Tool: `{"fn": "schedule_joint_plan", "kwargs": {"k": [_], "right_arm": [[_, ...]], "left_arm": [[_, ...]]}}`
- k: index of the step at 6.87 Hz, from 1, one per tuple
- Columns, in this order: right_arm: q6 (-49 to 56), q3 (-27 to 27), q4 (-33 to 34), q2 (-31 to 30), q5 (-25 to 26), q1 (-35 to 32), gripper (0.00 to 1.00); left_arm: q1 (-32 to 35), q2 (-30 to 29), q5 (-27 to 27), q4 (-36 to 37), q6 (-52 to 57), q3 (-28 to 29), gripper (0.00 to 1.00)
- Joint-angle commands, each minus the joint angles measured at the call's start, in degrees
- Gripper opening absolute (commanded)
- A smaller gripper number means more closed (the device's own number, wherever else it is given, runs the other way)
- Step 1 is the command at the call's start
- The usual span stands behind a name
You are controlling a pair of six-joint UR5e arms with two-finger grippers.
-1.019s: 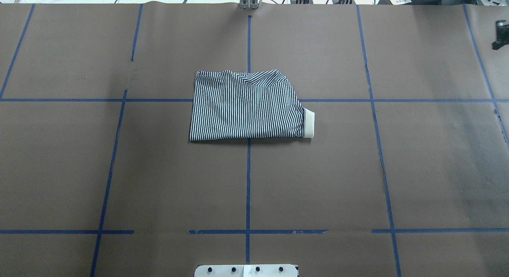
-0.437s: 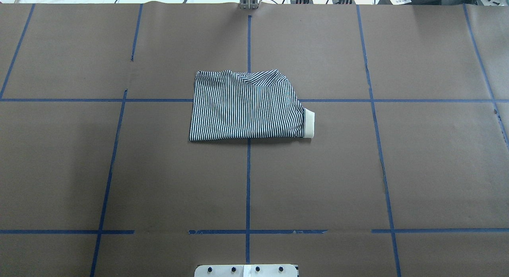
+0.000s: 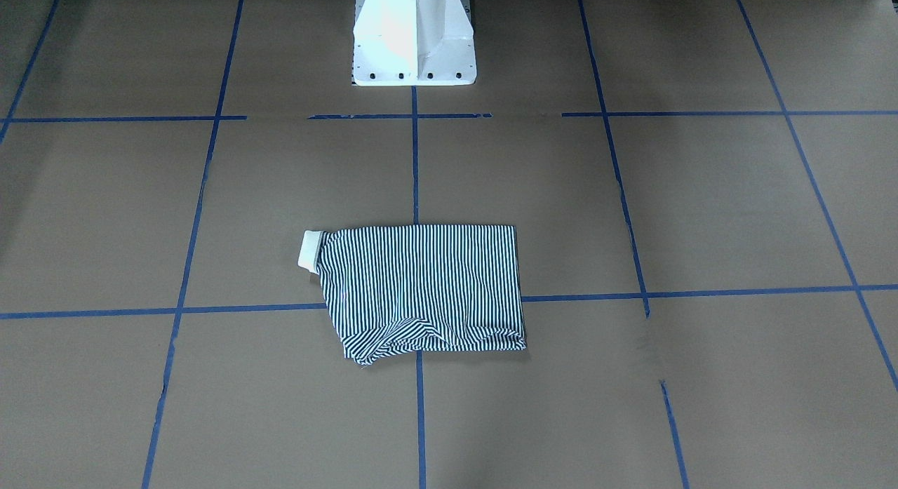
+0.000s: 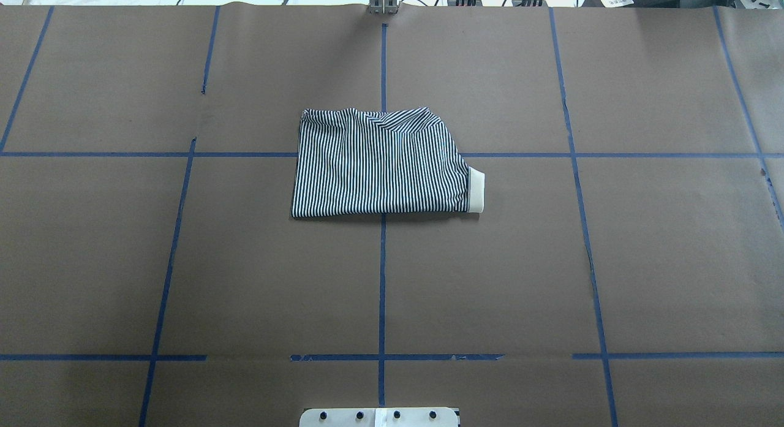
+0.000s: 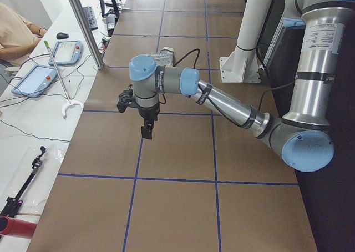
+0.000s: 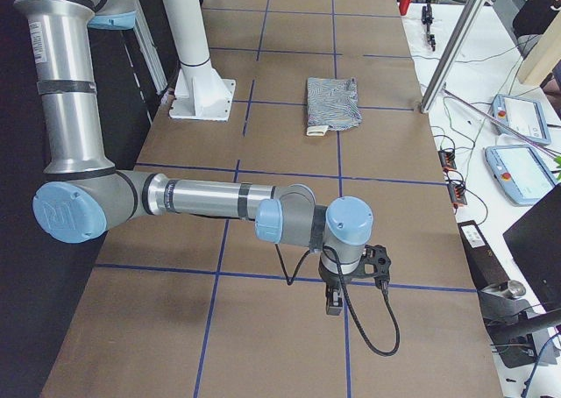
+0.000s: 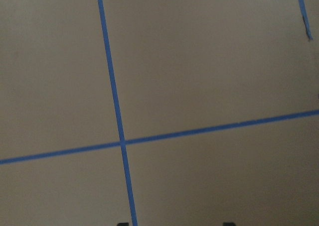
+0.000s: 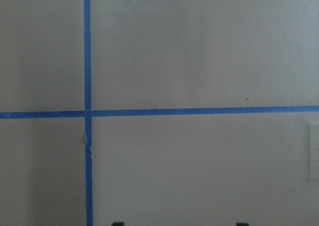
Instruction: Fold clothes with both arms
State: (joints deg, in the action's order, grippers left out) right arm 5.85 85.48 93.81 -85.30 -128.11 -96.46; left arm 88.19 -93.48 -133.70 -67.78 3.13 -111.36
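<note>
You'll find the polo shirt [image 4: 380,163] folded midway on the table [image 4: 674,261], over a blue tape crossing [image 4: 382,243] — cream edge [image 4: 476,191] to the robot's right. Left gripper [image 5: 146,131], right gripper [image 6: 333,303] — both well off it, fingertips spread, empty.

left arm [image 5: 227,105], right arm [image 6: 202,196] silver-grey | joint caps [image 5: 143,67] pale blue | left hand [image 5: 146,132] black
</note>
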Motion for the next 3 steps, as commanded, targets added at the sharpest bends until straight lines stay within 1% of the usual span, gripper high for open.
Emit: {"fn": "schedule_joint_plan", "kwargs": {"k": [1, 2, 3], "right_arm": [[4.66, 0.3, 0.15, -2.13, -0.3, 0.57, 1.0], [5.05, -0.65, -0.29, -2.58, -0.13, 0.66, 1.0], [5.05, -0.66, -0.56, -2.67, -0.13, 0.57, 1.0]], "left_arm": [[0.48, 2.94, 0.28, -11.31, 0.39, 10.04, 1.0], [1.01, 5.13, 0.11, -14.01, -0.4, 7.85, 1.0], [1.02, 5.15, 0.2, -14.04, -0.49, 7.56, 1.0]]}}
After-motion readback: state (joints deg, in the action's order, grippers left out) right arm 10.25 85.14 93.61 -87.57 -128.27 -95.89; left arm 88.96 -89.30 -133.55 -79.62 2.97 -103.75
